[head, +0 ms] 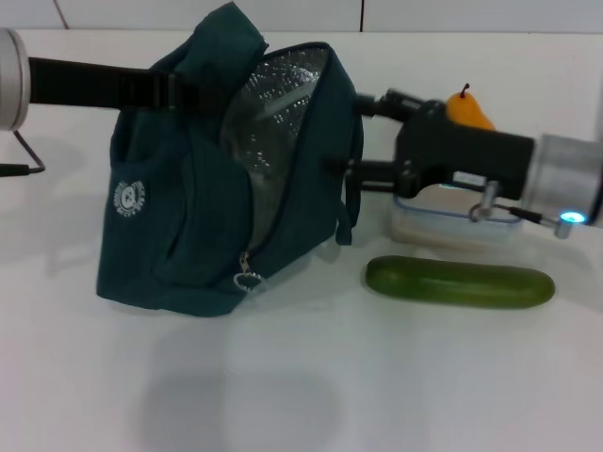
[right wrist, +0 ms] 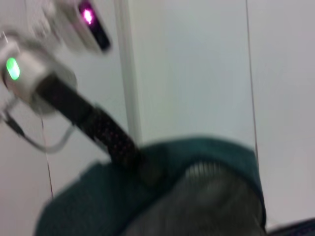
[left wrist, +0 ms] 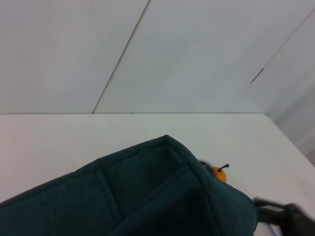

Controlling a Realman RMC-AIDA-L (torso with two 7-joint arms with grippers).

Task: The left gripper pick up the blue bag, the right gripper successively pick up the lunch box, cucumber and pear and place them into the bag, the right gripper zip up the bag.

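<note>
The blue bag (head: 179, 235) stands at the table's centre-left, its mouth open and its silver lining facing right. My left gripper (head: 177, 89) comes in from the left and is shut on the cloth at the left edge of the bag's opening, holding it up. My right gripper (head: 344, 134) hovers open and empty just right of the bag's opening. Under the right arm the clear lunch box (head: 452, 224) rests on the table. The orange pear (head: 468, 109) sits behind the arm. In front lies the green cucumber (head: 459, 282). The left wrist view shows the bag's top (left wrist: 147, 191) and the pear (left wrist: 218, 173).
The white table (head: 301, 386) runs on in front of the bag and the cucumber. A thin black cable loop (head: 28, 160) lies at the far left. A white wall stands behind the table.
</note>
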